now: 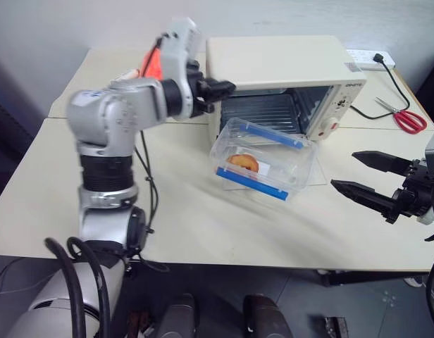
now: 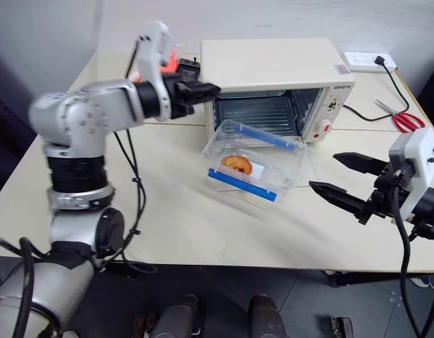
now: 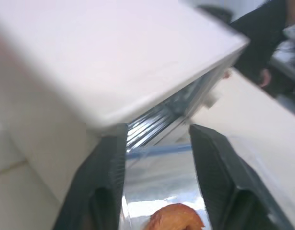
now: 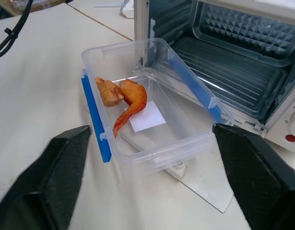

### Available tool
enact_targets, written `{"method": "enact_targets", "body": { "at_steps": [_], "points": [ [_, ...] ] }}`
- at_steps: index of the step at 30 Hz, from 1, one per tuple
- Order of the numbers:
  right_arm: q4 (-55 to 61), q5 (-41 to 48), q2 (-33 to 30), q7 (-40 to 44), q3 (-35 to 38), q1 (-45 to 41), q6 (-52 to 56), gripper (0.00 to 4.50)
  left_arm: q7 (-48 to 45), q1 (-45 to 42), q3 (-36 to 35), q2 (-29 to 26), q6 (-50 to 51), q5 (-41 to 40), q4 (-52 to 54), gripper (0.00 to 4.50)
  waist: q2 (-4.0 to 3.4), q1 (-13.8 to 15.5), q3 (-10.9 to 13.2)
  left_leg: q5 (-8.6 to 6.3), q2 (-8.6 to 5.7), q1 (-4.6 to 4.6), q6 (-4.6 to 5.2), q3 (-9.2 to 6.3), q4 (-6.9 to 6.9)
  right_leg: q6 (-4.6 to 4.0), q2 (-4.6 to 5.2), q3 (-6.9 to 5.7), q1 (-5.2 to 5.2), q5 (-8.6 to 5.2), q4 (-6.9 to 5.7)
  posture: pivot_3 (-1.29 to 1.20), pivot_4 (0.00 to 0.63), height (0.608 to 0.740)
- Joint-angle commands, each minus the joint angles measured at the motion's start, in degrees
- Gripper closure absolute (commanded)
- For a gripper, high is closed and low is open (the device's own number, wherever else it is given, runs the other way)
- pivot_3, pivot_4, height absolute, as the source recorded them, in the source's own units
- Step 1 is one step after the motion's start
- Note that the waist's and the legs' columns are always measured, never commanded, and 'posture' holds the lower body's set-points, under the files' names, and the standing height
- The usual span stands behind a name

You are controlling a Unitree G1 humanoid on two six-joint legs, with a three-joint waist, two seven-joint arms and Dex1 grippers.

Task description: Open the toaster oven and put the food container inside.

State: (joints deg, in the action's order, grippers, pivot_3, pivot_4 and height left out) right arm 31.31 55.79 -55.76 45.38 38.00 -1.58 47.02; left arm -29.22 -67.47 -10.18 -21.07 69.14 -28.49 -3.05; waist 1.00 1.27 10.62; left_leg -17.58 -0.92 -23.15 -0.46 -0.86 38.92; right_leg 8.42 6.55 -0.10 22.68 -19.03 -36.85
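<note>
Your left gripper is raised beside the top left front corner of the large cream-white boxy toaster oven, its black fingers parted by a narrow gap and holding nothing; through that gap you look down on the oven's dark cavity and on the clear plastic rectangular food container below. The oven's glass drop-down door lies flat on the pale bench, and the container sits on that door, just in front of the open cavity with its ribbed metal tray, tilted a little with one blue clip strip along the near long side and another along the far one. Inside it lies an orange-brown piece of food next to a small white slip. Your right gripper hangs low over the bench to the right of the container, well apart from it, fingers spread wide and empty, pointing toward the container so that it lies framed between the two tips. Beyond those right fingers, at the bench's far edge, lie red-handled scissors and a black cable running to a white power strip.
</note>
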Motion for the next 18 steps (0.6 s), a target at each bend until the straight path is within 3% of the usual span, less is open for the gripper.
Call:
{"method": "enact_targets", "body": {
  "at_steps": [1, 3, 9, 13, 18],
  "points": [
    [3.6, 4.75, -0.75, -0.63, 2.4, 0.2, 1.53, 1.62, -13.04, 3.36, 0.68, -6.78, -6.28, -3.77, 1.06, 3.87, 0.0, -0.04, 0.0, 0.0, -0.01, 0.0, 0.0, 0.0, 0.0, 0.0, 0.01, 0.0, 0.0, 0.0, -0.01, 0.0, 0.15, 0.74],
    [6.22, 7.74, 0.13, -3.27, 1.36, 0.13, 2.48, 2.34, -22.39, 6.93, 2.82, -11.92, -9.95, -4.92, 0.93, 4.49, 0.0, -0.13, 0.0, 0.0, 0.01, 0.01, 0.0, 0.0, 0.0, -0.01, -0.01, 0.0, -0.01, 0.0, 0.0, 0.0, 0.15, 0.74],
    [13.8, 13.69, 4.04, -13.84, -6.23, 1.14, 3.14, 4.35, -41.31, 14.53, 10.29, -20.94, -15.96, -5.96, 2.03, 4.5, 0.0, 0.14, 0.0, -0.03, 0.19, -0.02, 0.06, -0.13, 0.05, -0.02, 0.03, -0.06, -0.12, -0.01, 0.09, 0.0, 0.15, 0.74],
    [14.42, 9.79, 6.01, -19.41, -12.42, 1.14, 2.71, 4.47, -46.46, 17.64, 16.88, -22.91, -22.24, -2.2, 3.45, 4.5, 0.0, 0.08, 0.0, -0.05, 0.14, -0.01, 0.17, -0.1, 0.05, -0.02, 0.06, -0.01, -0.16, -0.01, 0.13, 0.0, 0.15, 0.74],
    [13.54, 1.18, 6.37, -18.6, -18.59, 3.4, -0.09, 4.47, -47.84, 18.26, 22.13, -20.47, -28.68, 1.88, 1.84, 4.5, 0.0, 0.08, 0.0, -0.06, 0.08, -0.03, 0.24, -0.1, 0.04, -0.02, 0.02, 0.02, -0.15, -0.01, 0.12, 0.0, 0.15, 0.74]
  ]
}}
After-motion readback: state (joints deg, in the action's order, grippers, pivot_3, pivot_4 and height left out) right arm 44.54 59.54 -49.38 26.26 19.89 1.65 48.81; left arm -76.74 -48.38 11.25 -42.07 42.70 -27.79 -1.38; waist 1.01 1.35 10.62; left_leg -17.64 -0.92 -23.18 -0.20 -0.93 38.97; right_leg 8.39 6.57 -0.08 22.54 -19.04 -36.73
